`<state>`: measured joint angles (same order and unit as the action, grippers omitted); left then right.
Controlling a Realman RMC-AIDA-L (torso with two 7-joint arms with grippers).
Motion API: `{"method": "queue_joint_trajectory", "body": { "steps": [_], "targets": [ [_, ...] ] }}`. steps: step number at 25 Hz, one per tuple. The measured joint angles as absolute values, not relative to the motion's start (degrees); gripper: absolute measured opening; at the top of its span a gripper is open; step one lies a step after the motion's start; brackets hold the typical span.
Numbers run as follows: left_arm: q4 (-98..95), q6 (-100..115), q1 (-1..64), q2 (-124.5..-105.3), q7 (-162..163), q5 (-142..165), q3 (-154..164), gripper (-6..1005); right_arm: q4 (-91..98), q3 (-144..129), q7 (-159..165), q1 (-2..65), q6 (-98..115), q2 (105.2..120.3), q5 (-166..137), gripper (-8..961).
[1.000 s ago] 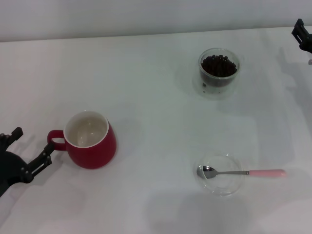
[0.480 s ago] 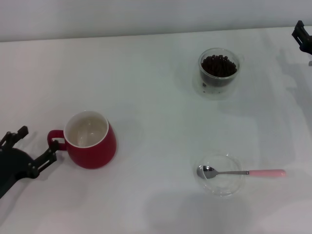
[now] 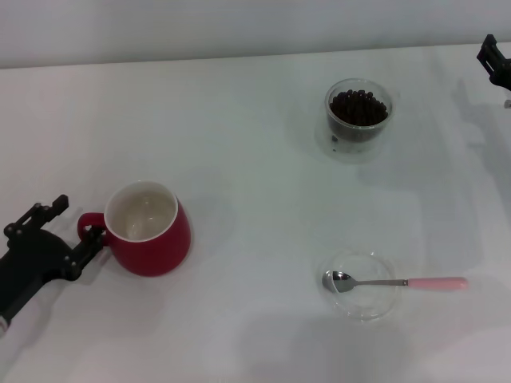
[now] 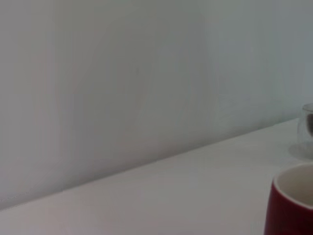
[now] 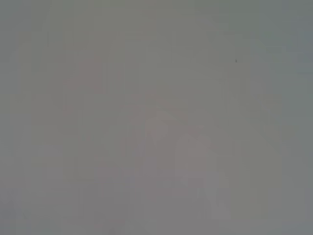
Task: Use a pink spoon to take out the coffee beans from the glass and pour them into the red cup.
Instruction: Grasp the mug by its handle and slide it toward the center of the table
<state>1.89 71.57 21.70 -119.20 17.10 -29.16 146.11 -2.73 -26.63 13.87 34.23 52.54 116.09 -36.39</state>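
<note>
Soft even light (wrist views blurred)

The red cup (image 4: 289, 203) sits at about four o'clock, only its rim, white inside and part of its side showing. The glass (image 4: 307, 128) peeks in at three o'clock. A white table (image 4: 161, 196) meets a pale wall (image 4: 122, 73).

One red cup (image 3: 148, 229), one glass (image 3: 358, 120), one saucer (image 3: 366, 297), one pink spoon (image 3: 395, 282)
</note>
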Motion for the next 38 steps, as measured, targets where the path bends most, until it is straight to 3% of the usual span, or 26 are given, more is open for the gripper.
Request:
{"method": "queue_joint_trajectory", "body": {
  "steps": [4, 9, 15, 20, 38],
  "targets": [
    [-0.38, 70.62, 21.39, -119.26, 12.12, -29.39, 145.75, 718, -2.73, -26.63, 14.51, 34.08, 52.54, 116.09, -36.38, 870],
    [-0.70, 70.29, 21.65, -119.27, 11.02, -29.42, 145.74, 478, -2.72, -26.62, 14.56, 34.73, 52.54, 116.09, -36.39, 871],
    [-1.76, 69.32, 21.87, -119.26, 10.69, -29.46, 145.66, 262, -2.66, -26.63, 14.58, 35.09, 52.55, 116.09, -36.39, 871],
    [-2.37, 68.82, 21.68, -119.27, 10.62, -29.46, 145.61, 134, -2.71, -26.63, 14.59, 35.01, 52.56, 116.09, -36.38, 871],
    [-10.18, 61.84, 21.94, -119.64, 7.03, -30.16, 145.63, 125, -3.34, -26.84, 16.64, 34.66, 52.69, 116.18, -36.81, 871]
  ]
}}
